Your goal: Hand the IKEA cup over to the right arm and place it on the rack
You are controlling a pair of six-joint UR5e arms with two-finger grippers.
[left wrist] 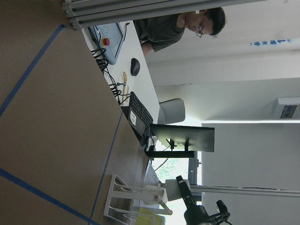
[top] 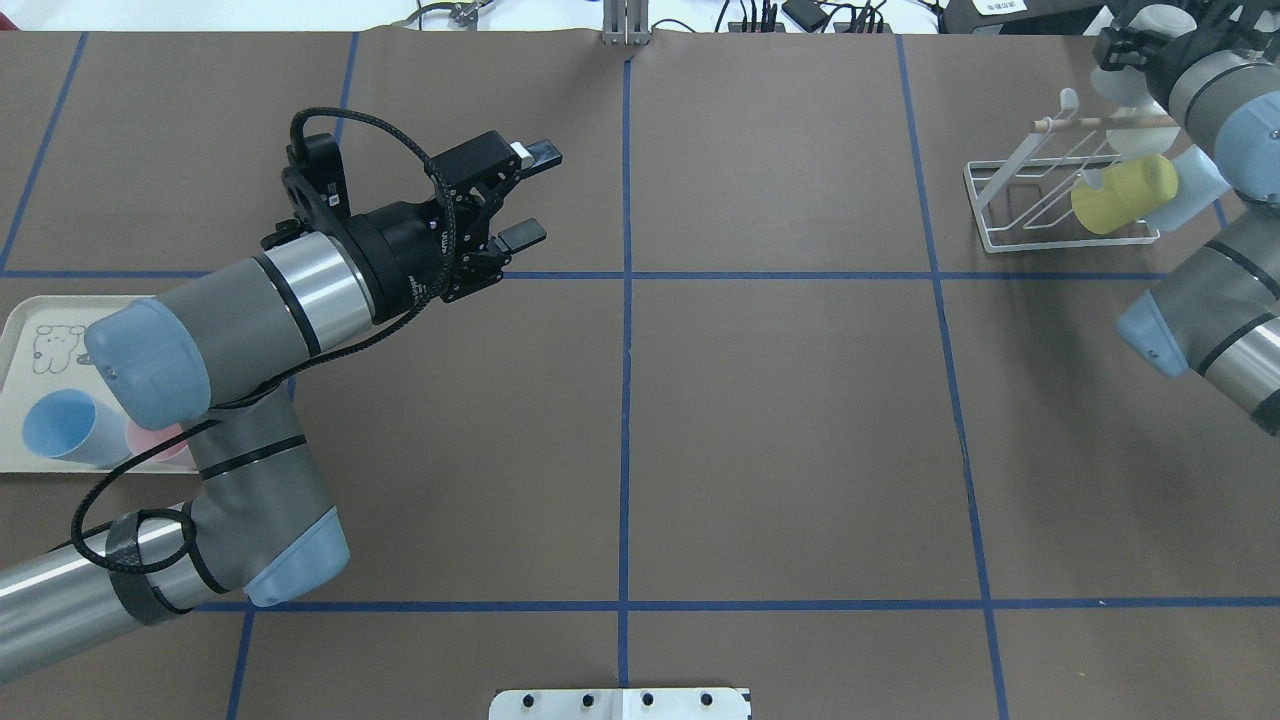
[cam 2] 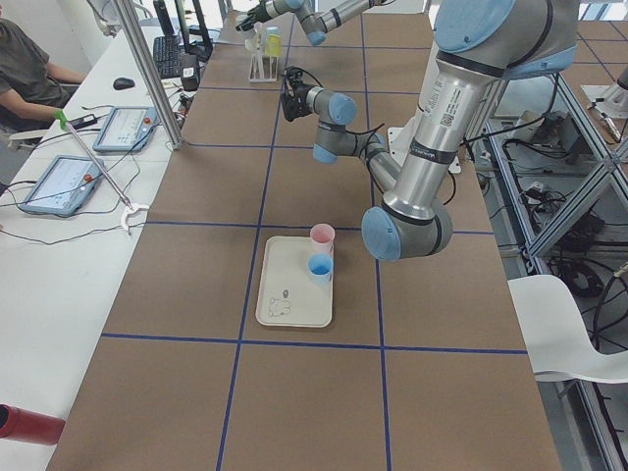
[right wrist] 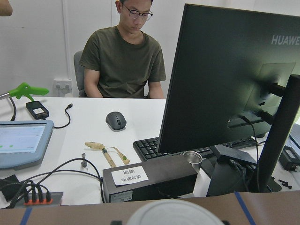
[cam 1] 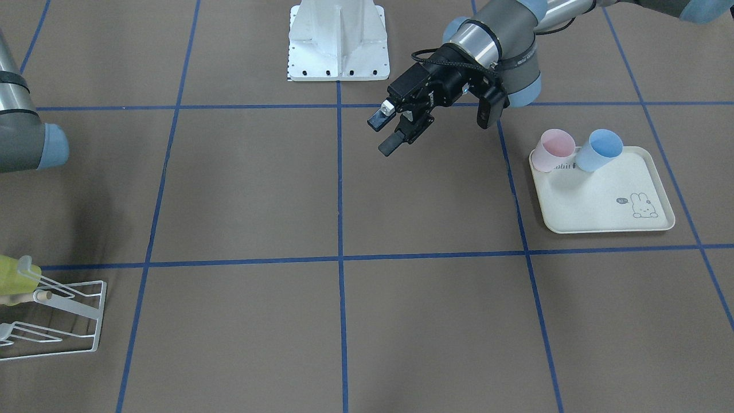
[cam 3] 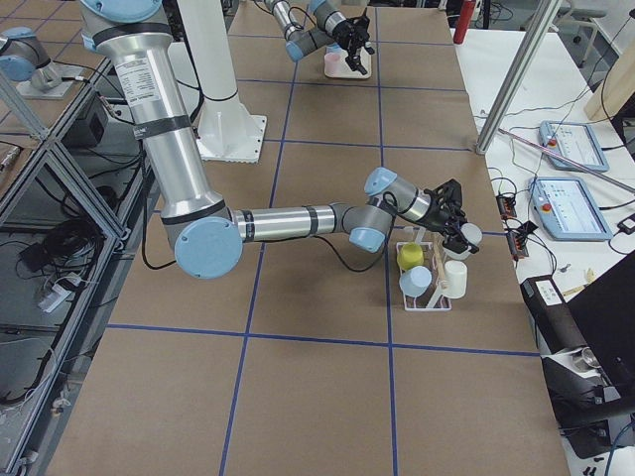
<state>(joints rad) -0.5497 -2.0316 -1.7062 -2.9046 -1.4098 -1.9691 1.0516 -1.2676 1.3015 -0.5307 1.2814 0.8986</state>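
- Cup [right wrist: 173,214] of white colour sits between the fingers of the right gripper [top: 1128,70]. We see its round rim at the bottom of the right wrist view, and the fingers press on it from both sides.
- We find this cup in the air just above the rack [top: 1000,195], near the wooden stick [top: 1100,122]. We cannot tell if it touches the stick.
- On the rack we count a yellow cup [cam 3: 409,256], a pale blue cup [cam 3: 415,281] and a second white cup [cam 3: 455,276].
- The left gripper [cam 1: 383,135] hangs over the middle of the table [cam 1: 241,189], with fingers spread and nothing between them.
- Well apart from the rack, on the left arm's side, a cream tray [cam 1: 608,201] carries a pink cup [cam 1: 553,149] and a blue cup [cam 1: 599,150]. They stand just beside each other at one edge.
- Behind the table a person [right wrist: 124,61] sits at a desk with a monitor [right wrist: 234,79].
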